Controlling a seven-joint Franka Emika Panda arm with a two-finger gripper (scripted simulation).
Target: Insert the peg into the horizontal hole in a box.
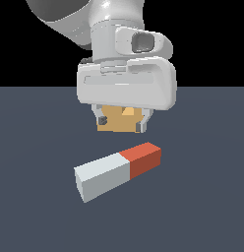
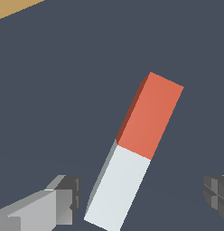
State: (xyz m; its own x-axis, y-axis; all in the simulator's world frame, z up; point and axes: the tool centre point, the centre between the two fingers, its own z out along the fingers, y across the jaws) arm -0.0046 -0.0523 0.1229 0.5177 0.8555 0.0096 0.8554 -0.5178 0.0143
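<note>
**Peg waits on table as arm lines up its grasp**

Peg insertion is at its opening step: the reach. Largest in the exterior view, the white Panda arm hangs over the dark table, blocking most of the tan box that stands behind it. Only a sliver of the box's lighter centre shows, so the hole cannot be made out clearly. The peg lies flat on the table, nearer the camera than the box, untouched. The pincer is released, its fingers spread wide to either side of the peg's pale end in the wrist view. Judging by this, the next move calls for descending, then closing across the pale section.
</note>
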